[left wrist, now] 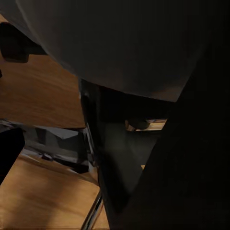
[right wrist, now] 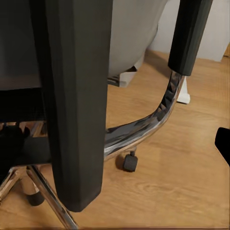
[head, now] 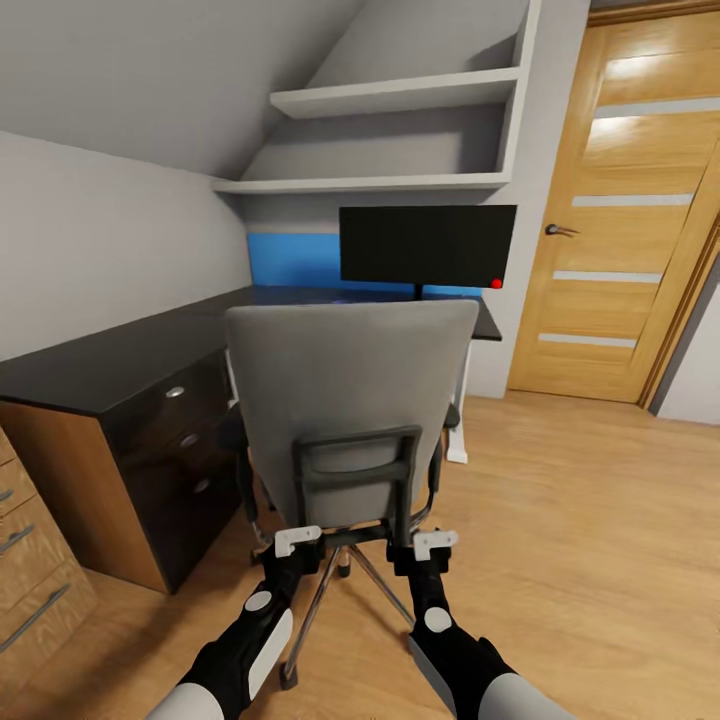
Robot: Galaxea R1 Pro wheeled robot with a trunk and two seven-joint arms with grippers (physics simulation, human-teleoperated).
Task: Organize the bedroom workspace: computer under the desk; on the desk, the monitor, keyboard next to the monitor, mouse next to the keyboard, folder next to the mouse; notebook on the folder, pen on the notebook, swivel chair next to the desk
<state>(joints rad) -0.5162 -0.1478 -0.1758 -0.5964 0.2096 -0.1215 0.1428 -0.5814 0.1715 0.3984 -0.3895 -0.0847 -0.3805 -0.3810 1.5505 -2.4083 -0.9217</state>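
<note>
Left gripper [head: 297, 545]: at the lower left of the chair's back frame, low behind the seat; whether its jaws are apart or closed on the frame I cannot tell.
Right gripper [head: 433, 547]: at the lower right of the same frame, level with the left one; jaw state likewise cannot be told.
Chair [head: 350, 400]: directly ahead of both arms, grey back toward the camera, turned to face the desk. Its dark back frame [head: 355, 470] is between the two grippers.
Chair base: chrome legs [head: 385, 592] spread on the wood floor [head: 590, 540]; the right wrist view shows a black castor [right wrist: 130, 162] and a curved chrome armrest support [right wrist: 158, 112] under a black armrest [right wrist: 189, 36].
Left wrist view: the grey padding [left wrist: 110, 38] and a dark frame strut [left wrist: 108, 158] seen from very close.
Desk [head: 110, 360]: black top, beyond and to the left of the chair; drawers with silver knobs [head: 175, 392] face the chair.
Cabinet [head: 30, 560]: light wood, at the near left, touching the desk's end.
Monitor [head: 427, 245]: upright on the far part of the desk, beyond the chair, black screen with a red dot at its lower right corner.
Shelves [head: 400, 95]: white, on the wall above the monitor.
Door [head: 620, 200]: wood, closed, to the right of the desk.
</note>
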